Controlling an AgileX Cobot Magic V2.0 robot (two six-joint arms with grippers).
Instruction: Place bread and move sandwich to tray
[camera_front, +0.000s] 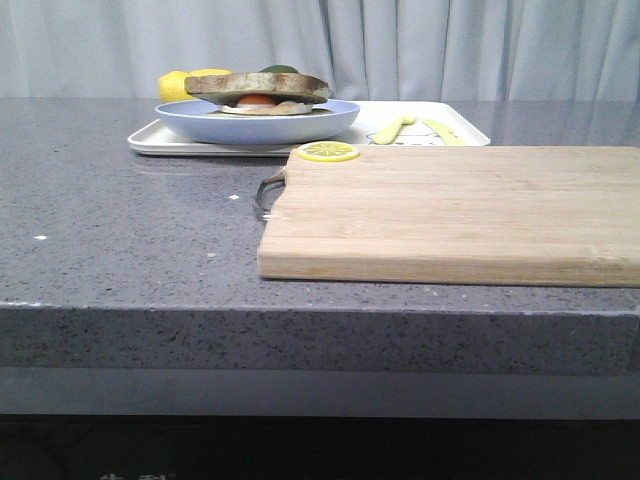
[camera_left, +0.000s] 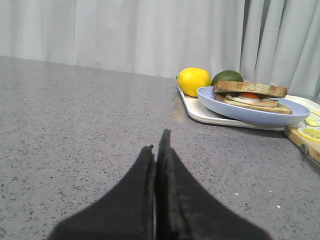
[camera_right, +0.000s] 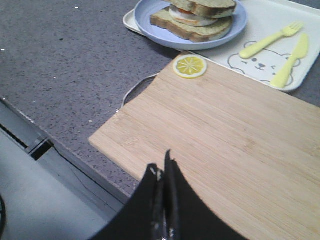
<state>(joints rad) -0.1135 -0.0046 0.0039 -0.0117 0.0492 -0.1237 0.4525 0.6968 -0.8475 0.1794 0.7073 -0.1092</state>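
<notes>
Both grippers, left gripper (camera_left: 159, 150) and right gripper (camera_right: 164, 172), we see pinched closed, holding nothing. We find the bread (camera_front: 258, 84) topping the sandwich (camera_front: 262, 101) on its blue plate (camera_front: 200, 122), which rests on the tray (camera_front: 455, 132) behind the cutting board (camera_front: 460, 215).

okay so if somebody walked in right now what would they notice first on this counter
Probably the sandwich, egg showing between toast slices, on a pale blue plate that sits on the white tray at the back. Next, the wooden cutting board in front, with a lemon slice at its far corner.
</notes>
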